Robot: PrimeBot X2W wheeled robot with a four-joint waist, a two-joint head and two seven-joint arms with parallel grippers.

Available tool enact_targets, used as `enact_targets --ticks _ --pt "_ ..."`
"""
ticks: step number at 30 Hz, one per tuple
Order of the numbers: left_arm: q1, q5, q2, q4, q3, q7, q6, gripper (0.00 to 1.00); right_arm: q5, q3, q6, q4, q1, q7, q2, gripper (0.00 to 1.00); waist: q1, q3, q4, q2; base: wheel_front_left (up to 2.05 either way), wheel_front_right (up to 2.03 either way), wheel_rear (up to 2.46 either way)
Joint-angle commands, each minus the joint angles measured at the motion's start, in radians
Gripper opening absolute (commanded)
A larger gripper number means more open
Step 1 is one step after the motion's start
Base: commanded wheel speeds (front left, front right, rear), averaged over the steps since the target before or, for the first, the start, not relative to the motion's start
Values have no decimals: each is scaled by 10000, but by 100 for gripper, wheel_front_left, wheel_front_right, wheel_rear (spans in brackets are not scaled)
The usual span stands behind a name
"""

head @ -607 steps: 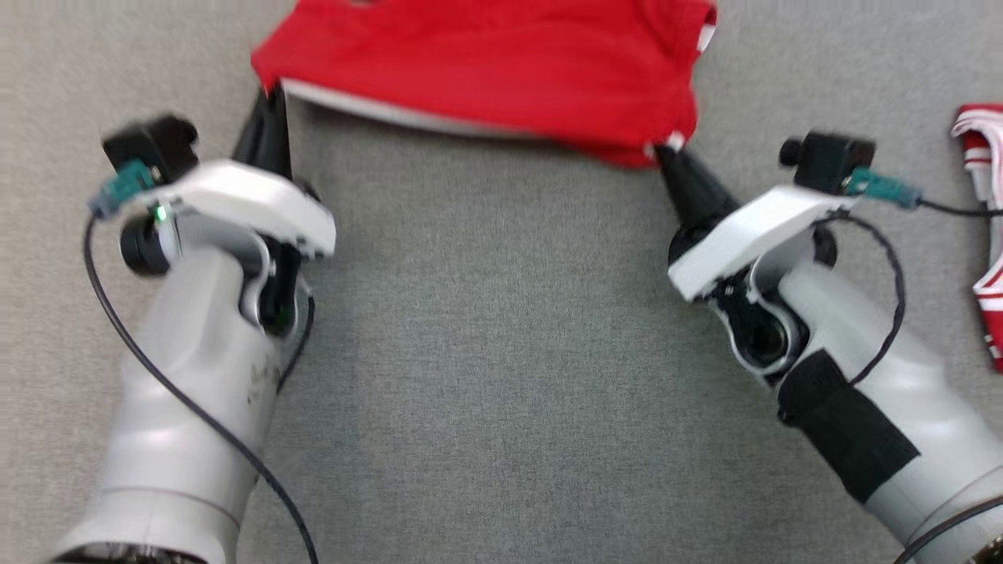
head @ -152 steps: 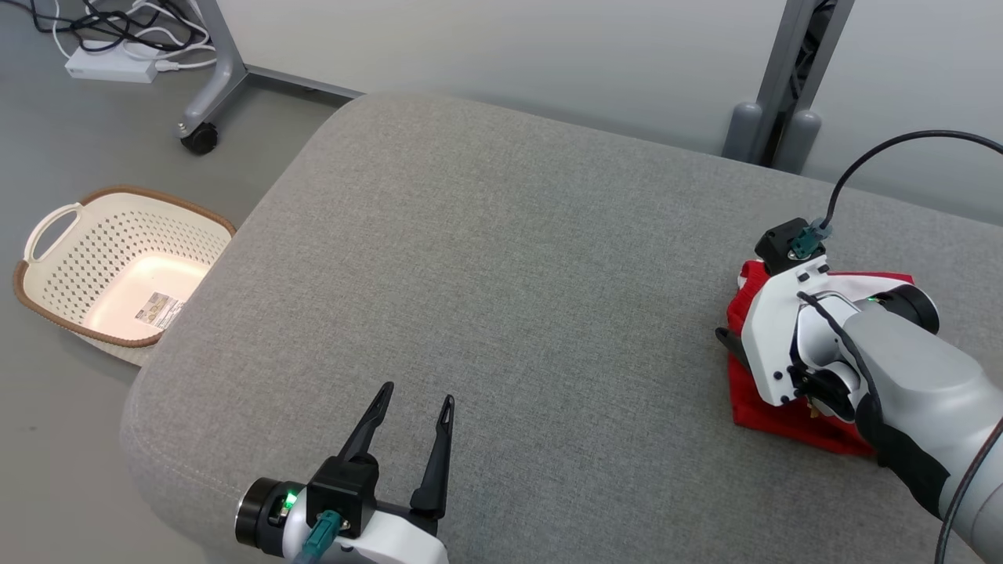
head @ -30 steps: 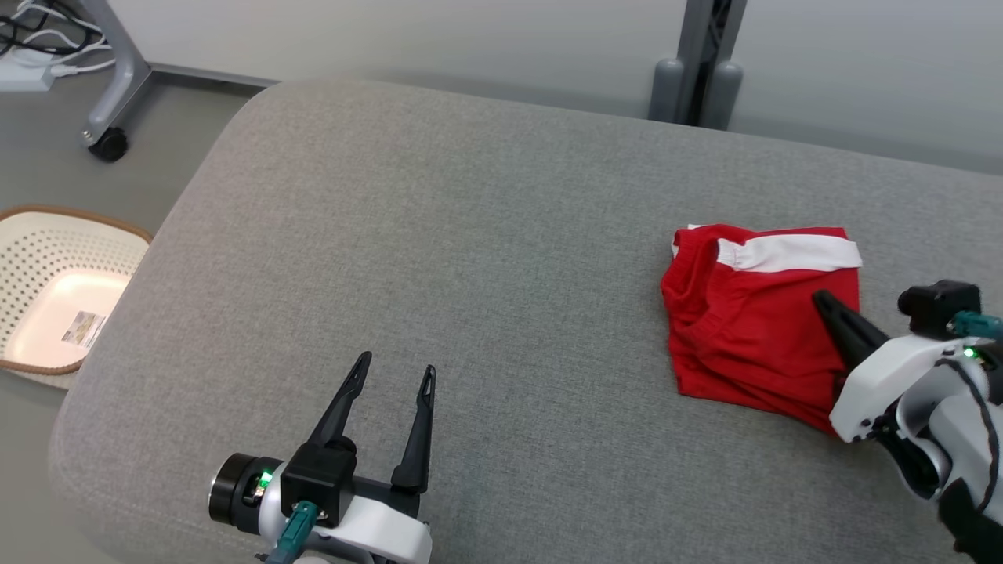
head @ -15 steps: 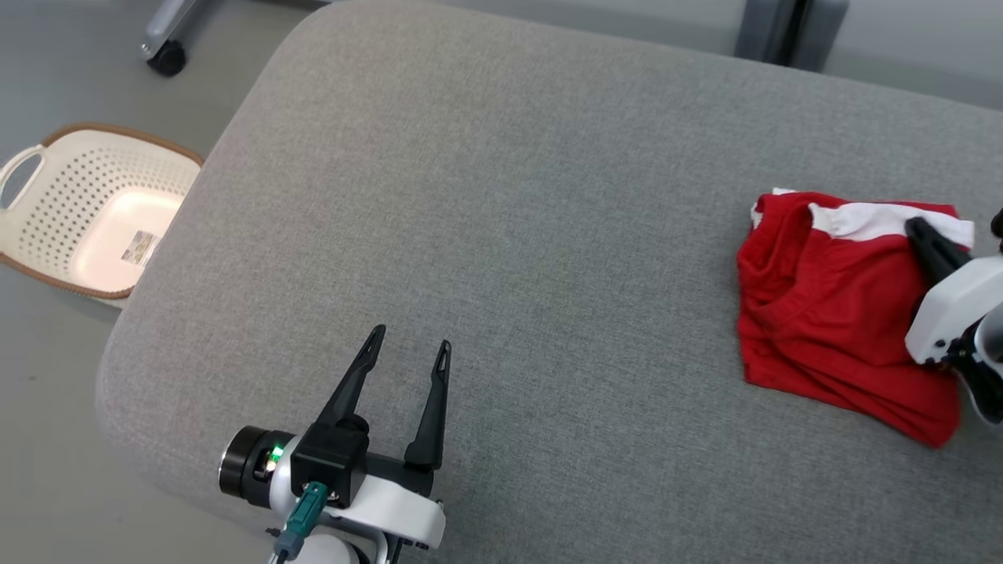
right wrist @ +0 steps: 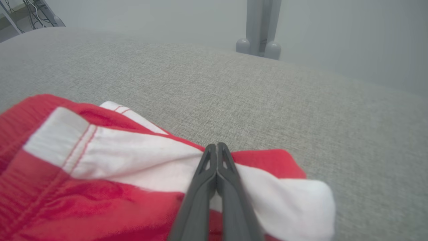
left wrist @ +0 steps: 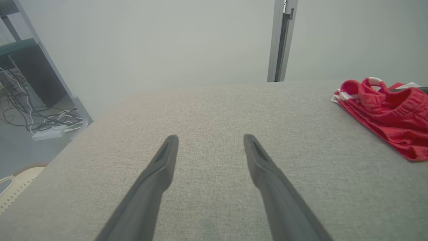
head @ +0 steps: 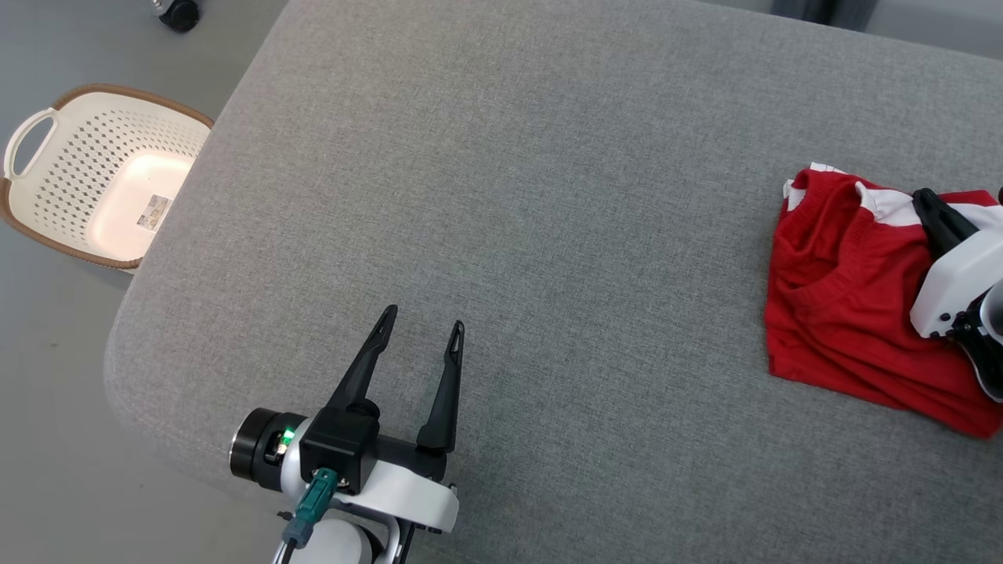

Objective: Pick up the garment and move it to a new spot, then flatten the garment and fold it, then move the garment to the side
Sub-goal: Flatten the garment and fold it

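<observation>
Presently the right gripper is holding its two dark fingers pressed together tip to tip, fully closed. In its wrist view they are lying across the white band of the garment; whether any cloth is caught between them cannot be told. In the head view this gripper is reaching in from the three o'clock edge, its fingers pointing toward eleven o'clock over the garment's upper right part and its white housing covering the cloth's right side.

The garment, red with white trim, is lying folded but rumpled on the grey cushion at three o'clock of the head view. A ribbed edge is curving across its left half, and its lower hem is running toward five o'clock.

The left gripper is hovering at six to seven o'clock of the head view, well apart from the garment. Its jaws are standing wide open, with bare cushion showing between them, and its fingers are pointing toward twelve to one o'clock. In the left wrist view the garment is showing as a low red heap at two to three o'clock.

Beyond the cushion's rounded corner, a cream perforated basket with a brown rim is standing on the floor at ten o'clock of the head view. A black caster is peeking in at eleven o'clock. In the left wrist view a grey post is rising at one o'clock behind the cushion, and cables are tangling on the floor at nine o'clock.
</observation>
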State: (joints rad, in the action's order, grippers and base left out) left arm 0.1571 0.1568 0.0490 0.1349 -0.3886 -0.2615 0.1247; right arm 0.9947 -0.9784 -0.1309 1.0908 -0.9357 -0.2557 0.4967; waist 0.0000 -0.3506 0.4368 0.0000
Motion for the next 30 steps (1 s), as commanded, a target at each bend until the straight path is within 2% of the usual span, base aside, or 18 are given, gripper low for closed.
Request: enact_targets --ticks 1,8,14,16,17,21,28,30 --pt "184 31 44 -11 8 -35 72 100 81 -87 6 83 46 12 6 0 0 1 -16 0 0 0 0" --pt "-12 -89 45 165 159 -35 20 100 -8 -244 6 -533 77 -103 -84 0 0 624 -432 0 0 0 0" --pt "-263 -212 47 296 537 -35 -95 100 -539 660 6 -1530 759 -101 -157 0 0 1766 -1210 0 0 0 0" --pt "-376 -255 47 335 682 -35 -175 100 -881 1189 6 -1912 1080 -102 -172 0 0 2193 -1534 0 0 0 0" --pt "-498 -271 47 351 824 -35 -232 100 -1527 1809 6 -2304 1492 -103 -128 0 0 2588 -1856 0 0 0 0" --pt "-810 -313 45 368 1152 -35 -305 100 -2774 3383 6 -3271 2730 -102 -383 0 0 3283 -2503 0 0 0 0" --pt "-1089 -247 45 238 1718 -33 -353 100 -5238 5674 6 -5175 4745 -103 -702 0 0 3826 -3394 0 0 0 0" --pt "-1140 -232 44 216 1858 -33 -376 100 -5768 6361 6 -5747 5286 -103 -973 0 0 3917 -3573 0 0 0 0"
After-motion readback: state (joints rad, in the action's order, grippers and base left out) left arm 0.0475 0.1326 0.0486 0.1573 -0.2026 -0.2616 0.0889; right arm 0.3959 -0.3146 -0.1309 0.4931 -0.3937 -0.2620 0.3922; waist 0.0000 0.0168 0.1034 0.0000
